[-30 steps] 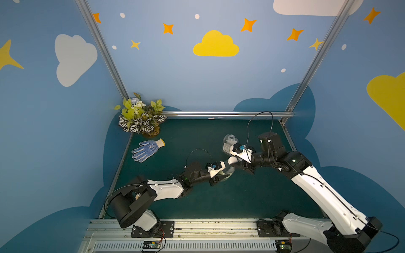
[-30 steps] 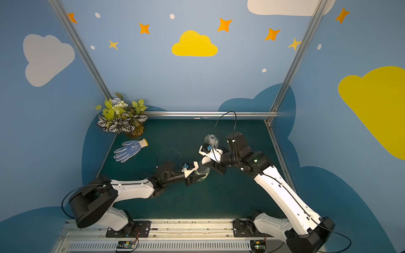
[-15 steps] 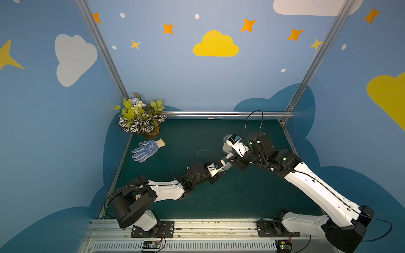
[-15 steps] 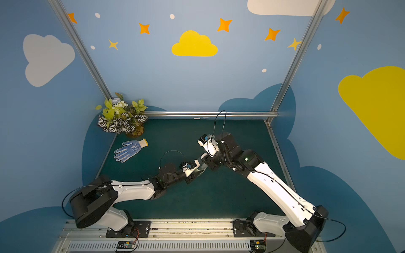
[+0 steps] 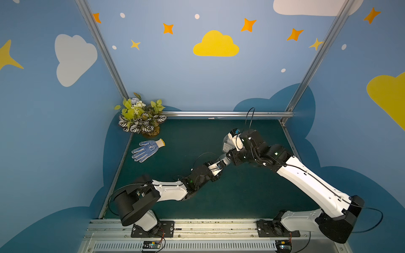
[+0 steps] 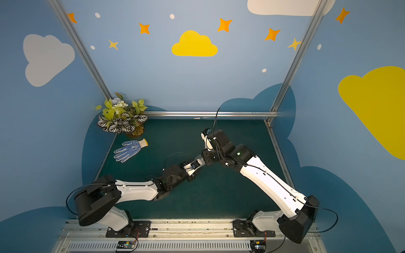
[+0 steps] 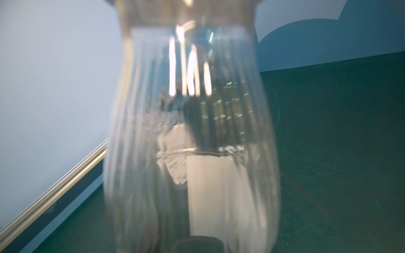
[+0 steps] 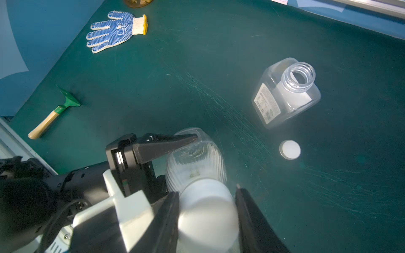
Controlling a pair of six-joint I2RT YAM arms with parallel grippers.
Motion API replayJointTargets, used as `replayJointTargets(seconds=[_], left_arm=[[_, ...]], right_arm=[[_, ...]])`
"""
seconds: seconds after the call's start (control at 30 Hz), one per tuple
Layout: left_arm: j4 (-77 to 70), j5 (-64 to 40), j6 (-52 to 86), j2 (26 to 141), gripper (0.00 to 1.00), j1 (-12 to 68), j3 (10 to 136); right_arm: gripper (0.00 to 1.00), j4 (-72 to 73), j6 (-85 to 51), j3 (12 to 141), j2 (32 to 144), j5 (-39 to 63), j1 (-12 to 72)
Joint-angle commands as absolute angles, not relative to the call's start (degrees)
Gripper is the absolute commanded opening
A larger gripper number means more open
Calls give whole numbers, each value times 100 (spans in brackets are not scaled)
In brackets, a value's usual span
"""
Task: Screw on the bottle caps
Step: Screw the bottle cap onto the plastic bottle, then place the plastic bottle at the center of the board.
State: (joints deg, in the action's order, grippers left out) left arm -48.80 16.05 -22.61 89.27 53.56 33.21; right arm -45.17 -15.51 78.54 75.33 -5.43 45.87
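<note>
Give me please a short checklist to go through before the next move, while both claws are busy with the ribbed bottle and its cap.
1. The left claw is shut on the ribbed bottle: ok.
2. The right claw is shut on the white cap: ok.
3. The cap sits straight on the bottle's neck: cannot tell, because the cap hides the neck.
4. The square bottle stands upright on the mat, mouth open: ok.
5. The second cap lies flat beside the square bottle, free to pick: ok.
</note>
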Motion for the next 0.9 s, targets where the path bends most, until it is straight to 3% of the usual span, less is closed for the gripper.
replayJointTargets(seconds=[0.0, 0.07, 0.17, 0.2, 0.3, 0.4, 0.63, 0.77, 0.87], left_arm=[[-5339, 1915, -2605, 8933, 19, 5493, 3604], [-5373, 1913, -2555, 8972, 19, 5490, 3564], [-5458, 1818, -2386, 9000, 19, 5483, 3446], [-5497, 1746, -2283, 8986, 19, 5454, 3379], [-5543, 1390, -1814, 8887, 19, 5301, 3201], [-5681, 839, -1373, 8708, 19, 5091, 2997], [-6024, -1585, -341, 8200, 20, 4412, 2681], [-6105, -2360, -94, 8098, 20, 4263, 2698], [-6203, -2593, -22, 8150, 21, 4247, 2747]], right_arm=[[19, -4335, -2096, 7913, 7748, -722, 4576], [22, -4384, -2108, 8048, 7740, -672, 4495], [37, -4412, -1891, 8190, 7514, -563, 4275], [51, -4351, -1694, 8183, 7353, -395, 4129], [78, -4061, -1118, 7956, 6943, 344, 3663], [97, -3606, -419, 7397, 6474, 1325, 3220], [98, -1421, 1046, 5488, 5396, 3553, 2874], [98, -154, 1185, 4813, 5274, 3778, 3056], [98, -138, 1347, 4940, 5564, 3862, 3370]])
